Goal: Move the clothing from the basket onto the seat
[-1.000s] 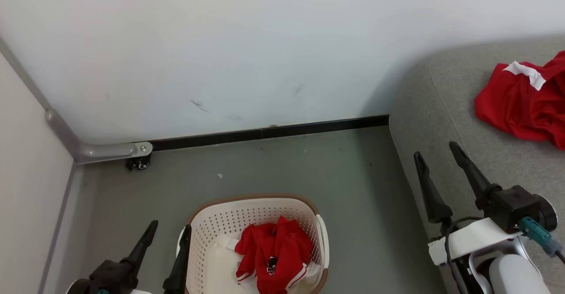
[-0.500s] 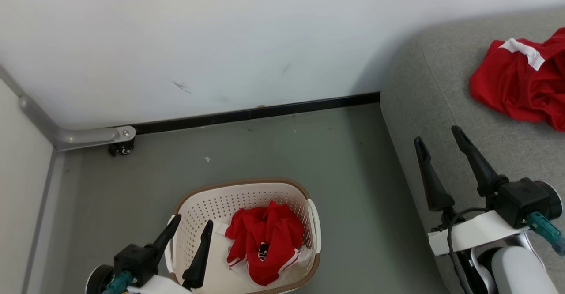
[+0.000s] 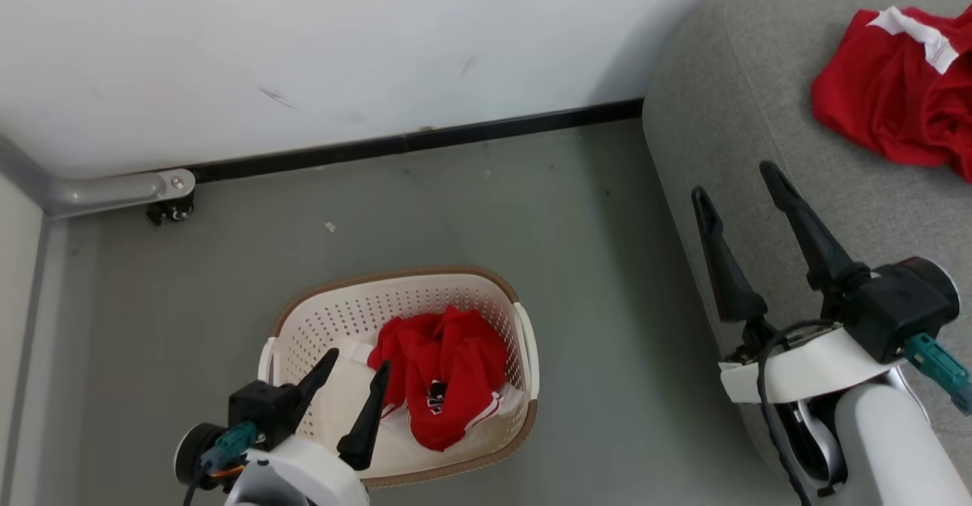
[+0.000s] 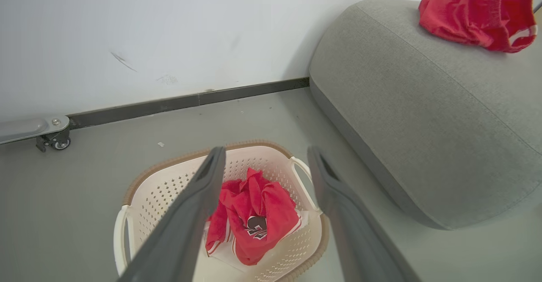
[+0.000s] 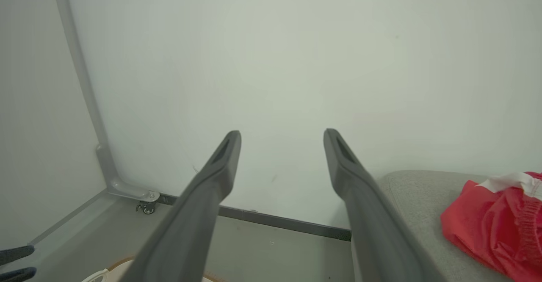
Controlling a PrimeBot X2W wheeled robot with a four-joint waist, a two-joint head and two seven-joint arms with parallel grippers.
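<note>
A cream perforated basket (image 3: 304, 331) (image 4: 161, 189) with a brown rim stands on the grey floor. A crumpled piece of red clothing (image 3: 444, 373) (image 4: 254, 214) with white trim lies in it. My left gripper (image 3: 357, 362) (image 4: 264, 155) hangs open over the basket's near left side, beside the red heap, with nothing between its fingers. A second piece of red clothing (image 3: 888, 88) (image 4: 474, 15) (image 5: 499, 218) lies on the grey seat (image 3: 729, 96) (image 4: 415, 104) (image 5: 415, 193) at the right. My right gripper (image 3: 733, 183) (image 5: 281, 134) stands open and empty over the seat's left edge.
A white wall with a black baseboard (image 3: 410, 141) runs behind the basket. A grey metal rail with a small caster (image 3: 171, 210) sits at the back left corner. Bare grey floor (image 3: 592, 278) separates the basket and the seat.
The head camera has tilted down, so the whole picture has shifted up. My left gripper has come in from the basket's left over its near side. The right gripper stays open.
</note>
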